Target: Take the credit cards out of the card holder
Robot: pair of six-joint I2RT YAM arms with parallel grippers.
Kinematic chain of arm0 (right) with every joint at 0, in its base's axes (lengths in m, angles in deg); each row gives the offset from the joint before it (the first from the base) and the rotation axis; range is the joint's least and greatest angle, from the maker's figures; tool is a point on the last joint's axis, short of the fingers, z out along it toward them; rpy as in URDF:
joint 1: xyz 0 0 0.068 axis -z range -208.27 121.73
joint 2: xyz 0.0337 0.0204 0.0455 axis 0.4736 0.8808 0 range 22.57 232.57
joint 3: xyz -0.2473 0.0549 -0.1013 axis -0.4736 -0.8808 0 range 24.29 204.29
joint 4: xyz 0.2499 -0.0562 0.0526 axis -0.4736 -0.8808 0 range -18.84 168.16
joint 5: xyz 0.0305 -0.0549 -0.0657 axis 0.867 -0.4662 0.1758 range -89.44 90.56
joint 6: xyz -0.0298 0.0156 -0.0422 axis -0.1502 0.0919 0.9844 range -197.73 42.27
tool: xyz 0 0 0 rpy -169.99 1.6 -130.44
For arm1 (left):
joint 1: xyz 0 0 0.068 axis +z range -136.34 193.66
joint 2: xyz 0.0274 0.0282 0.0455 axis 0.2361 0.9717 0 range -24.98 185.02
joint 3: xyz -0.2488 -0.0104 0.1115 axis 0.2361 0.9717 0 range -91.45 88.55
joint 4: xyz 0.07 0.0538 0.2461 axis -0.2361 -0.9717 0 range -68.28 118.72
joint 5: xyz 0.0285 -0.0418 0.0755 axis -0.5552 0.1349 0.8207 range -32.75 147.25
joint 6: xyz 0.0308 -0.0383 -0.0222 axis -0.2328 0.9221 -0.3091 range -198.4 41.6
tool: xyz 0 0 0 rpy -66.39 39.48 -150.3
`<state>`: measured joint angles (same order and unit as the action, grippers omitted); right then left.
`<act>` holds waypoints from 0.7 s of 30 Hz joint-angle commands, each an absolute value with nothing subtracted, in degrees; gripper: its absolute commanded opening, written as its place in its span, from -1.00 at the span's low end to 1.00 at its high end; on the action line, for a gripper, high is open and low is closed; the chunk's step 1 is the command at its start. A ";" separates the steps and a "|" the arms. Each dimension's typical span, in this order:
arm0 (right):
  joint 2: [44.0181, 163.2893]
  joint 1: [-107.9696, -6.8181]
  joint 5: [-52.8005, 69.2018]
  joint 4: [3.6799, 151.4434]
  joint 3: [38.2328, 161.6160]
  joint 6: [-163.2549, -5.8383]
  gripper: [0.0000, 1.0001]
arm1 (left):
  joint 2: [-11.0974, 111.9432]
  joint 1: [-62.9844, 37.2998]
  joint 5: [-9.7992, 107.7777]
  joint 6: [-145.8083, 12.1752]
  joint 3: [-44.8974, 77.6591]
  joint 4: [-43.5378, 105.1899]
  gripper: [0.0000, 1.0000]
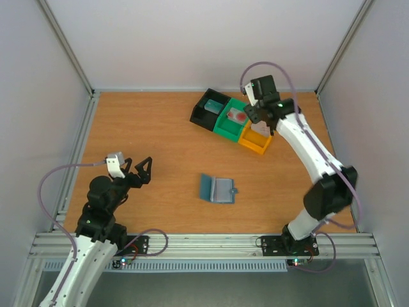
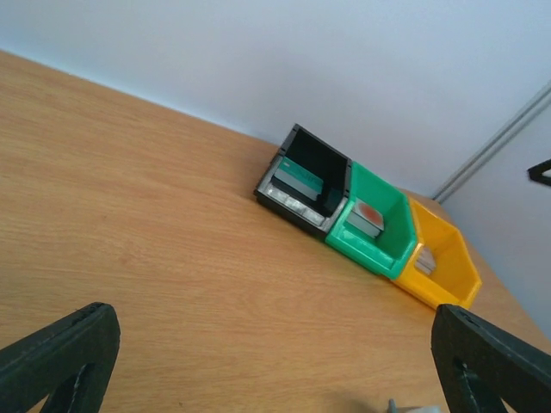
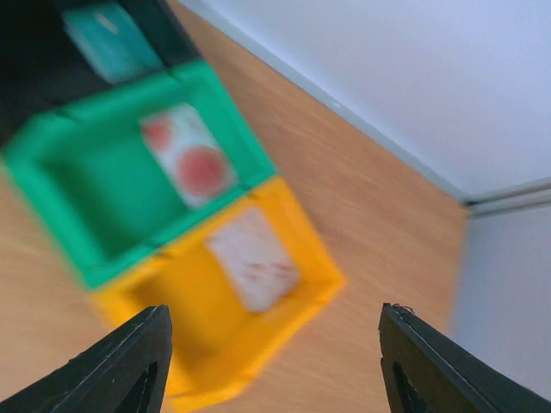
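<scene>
The wooden bench [image 1: 160,141] carries a row of three small bins at its far right, slanting from far-left to near-right: a black bin [image 1: 209,109], a green bin [image 1: 231,119] and an orange bin [image 1: 254,138], each touching the next.

The card holder [image 1: 217,188] lies near the middle of the bench, well apart from the bins. It is spread open and flat with its long axis running left to right. Its darker half is on the left, and its paler half on the right ends in a small tab [image 1: 234,190] that points right.

One of the credit cards is in each bin: a teal card [image 3: 110,39] in the black one, a white card with red blotches [image 3: 189,155] in the green one, and a pale card with faint reddish marks [image 3: 252,258] in the orange one. The print on them is too blurred to read.

The right claw [image 1: 263,121] hangs above the green and orange bins, spread apart with nothing between its fingers. The left claw [image 1: 135,167] is at the near left of the bench, spread wide and empty.
</scene>
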<state>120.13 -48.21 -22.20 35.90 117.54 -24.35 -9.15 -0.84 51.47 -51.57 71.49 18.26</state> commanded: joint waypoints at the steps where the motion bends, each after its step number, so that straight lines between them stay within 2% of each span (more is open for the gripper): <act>1: 109.97 -49.17 2.34 25.40 110.46 -53.73 0.33 | -5.36 -0.60 45.86 -50.17 71.21 22.70 0.98; 4: 104.81 -49.63 14.94 28.44 98.78 -63.94 0.30 | 2.92 -0.63 36.52 -48.15 68.82 23.20 0.91; 7: 102.89 -51.47 21.99 31.63 91.00 -70.32 0.17 | 13.68 -1.16 26.82 -44.83 65.14 22.34 0.84; 14: 105.07 -57.22 25.30 41.60 78.14 -76.42 -0.07 | 34.96 -10.36 19.50 -50.75 57.28 10.08 0.84; 18: 105.98 -58.93 21.99 43.46 74.43 -77.00 -0.16 | 44.27 -12.60 18.85 -48.81 55.94 14.06 0.90; 21: 106.71 -59.25 23.94 46.96 71.46 -77.64 -0.25 | 49.88 -15.17 18.63 -47.78 55.32 19.07 0.96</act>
<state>106.19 -58.44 21.86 40.99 73.81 -74.57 44.97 -12.89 21.39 -48.62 57.15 14.11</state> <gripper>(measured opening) 0.394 0.967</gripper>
